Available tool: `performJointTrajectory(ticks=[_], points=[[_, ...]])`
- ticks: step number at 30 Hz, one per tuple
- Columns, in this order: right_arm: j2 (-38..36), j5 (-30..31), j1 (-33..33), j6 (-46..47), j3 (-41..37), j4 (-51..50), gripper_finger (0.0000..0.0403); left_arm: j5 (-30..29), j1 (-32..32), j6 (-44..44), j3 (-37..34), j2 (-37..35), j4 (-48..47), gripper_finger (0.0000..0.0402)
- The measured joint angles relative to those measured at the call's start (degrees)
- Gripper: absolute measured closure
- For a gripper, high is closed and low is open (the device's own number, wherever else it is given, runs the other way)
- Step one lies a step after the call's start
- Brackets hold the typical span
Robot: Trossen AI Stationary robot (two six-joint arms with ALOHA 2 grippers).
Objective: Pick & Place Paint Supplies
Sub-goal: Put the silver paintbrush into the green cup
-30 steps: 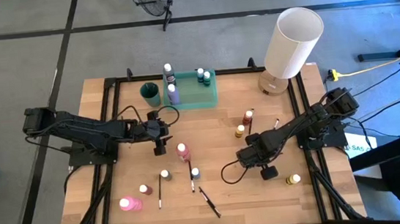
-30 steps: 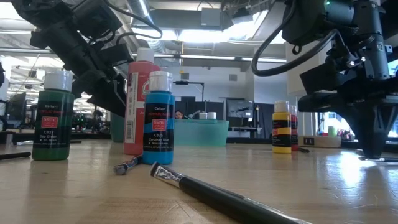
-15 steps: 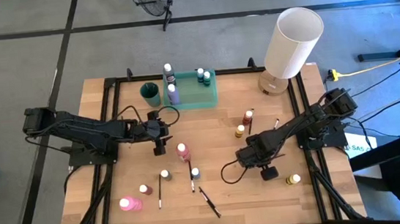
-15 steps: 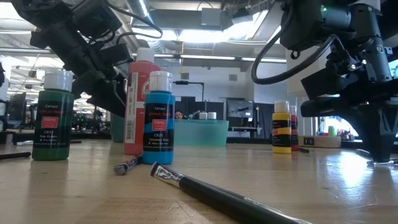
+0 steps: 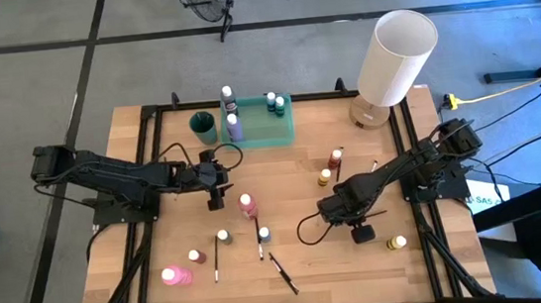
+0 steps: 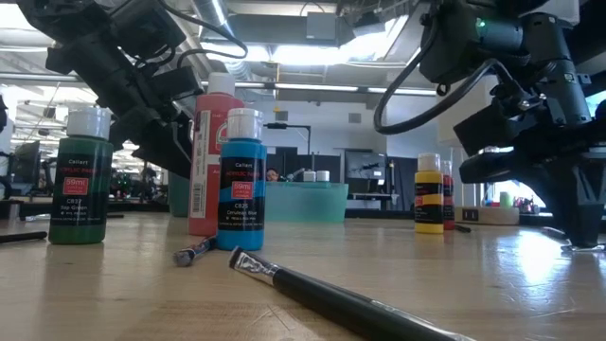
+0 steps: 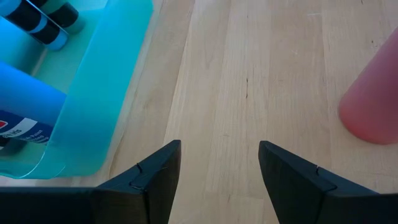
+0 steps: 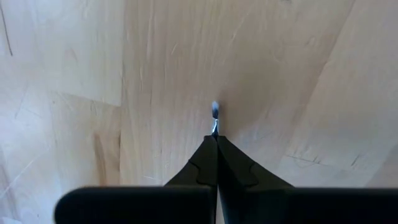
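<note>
My right gripper (image 8: 215, 134) is pinching a thin paintbrush (image 8: 214, 118) near the table's (image 5: 312, 277) right edge; left gripper (image 7: 217, 163) is hovering spread.

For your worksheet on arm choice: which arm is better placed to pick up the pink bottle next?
Probably the left: its gripper is open, empty and beside the pink bottle. The right gripper is shut on a paintbrush.

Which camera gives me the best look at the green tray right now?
The high view: the green tray shows whole at the table's far edge, with bottles standing inside. The left wrist view shows only part of it, close up. The low view shows it far off, partly hidden by bottles. The right wrist view misses it.
</note>
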Motion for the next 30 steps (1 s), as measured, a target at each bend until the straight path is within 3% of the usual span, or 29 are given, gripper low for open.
performJointTrajectory(ticks=[14,30], points=[[0.02,-1.03,-0.68,2.21,-0.09,1.24,0.0401,0.00,-0.02,0.00,0.00,0.02,0.00,0.0190],[0.17,1.11,-0.61,3.71,-0.17,3.39,0.0369,0.00,0.00,0.00,-0.02,0.02,0.00,0.0190]])
